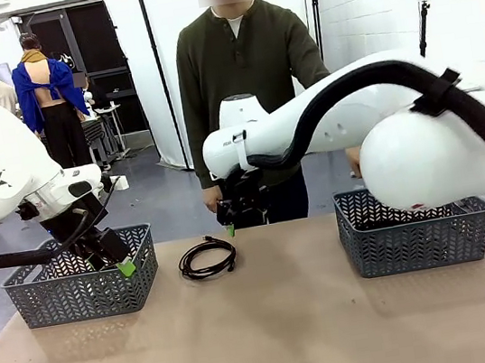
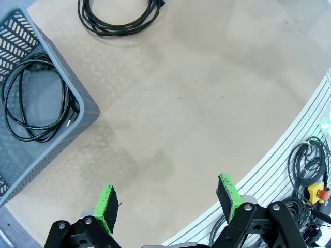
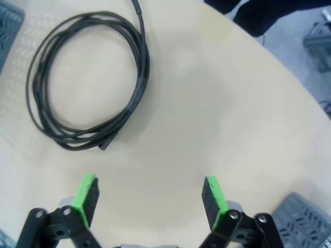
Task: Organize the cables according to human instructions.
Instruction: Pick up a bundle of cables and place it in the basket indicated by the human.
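Tan table (image 1: 282,322), curtained room behind.

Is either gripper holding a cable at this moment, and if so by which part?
Nothing is held. The left gripper and right gripper are both open and empty. One coiled cable lies on the table, another cable in the left basket.

the table (image 1: 291,320) had a matt, tan top that looked like paper or board, smooth with faint mottling; the left basket (image 1: 77,293) and right basket (image 1: 415,238) were grey plastic, lattice-cut and dull; the loose cable (image 3: 88,82) wore a black rubbery sheath with a slight sheen, as did the coil in the basket (image 2: 36,98); the arm shells (image 1: 324,119) were glossy white plastic; the finger pads (image 3: 85,199) were green and matt on black; the person's shirt (image 1: 243,63) was soft olive cloth.
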